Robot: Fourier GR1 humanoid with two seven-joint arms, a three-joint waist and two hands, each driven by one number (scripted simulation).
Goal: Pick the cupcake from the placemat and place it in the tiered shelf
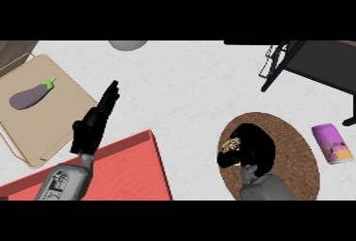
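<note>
On the round brown woven placemat at the lower right sits the cupcake, of which only a yellowish patch shows. My right hand lies over it with its fingers curled round it, hiding most of it. The black tiered shelf stands at the upper right, only partly in view. My left hand is held up at the left with straight fingers pointing away, holding nothing.
A tan cutting board at the left carries a purple eggplant. A red tray lies under my left forearm. A purple can lies right of the placemat. A grey round object sits at the top edge.
</note>
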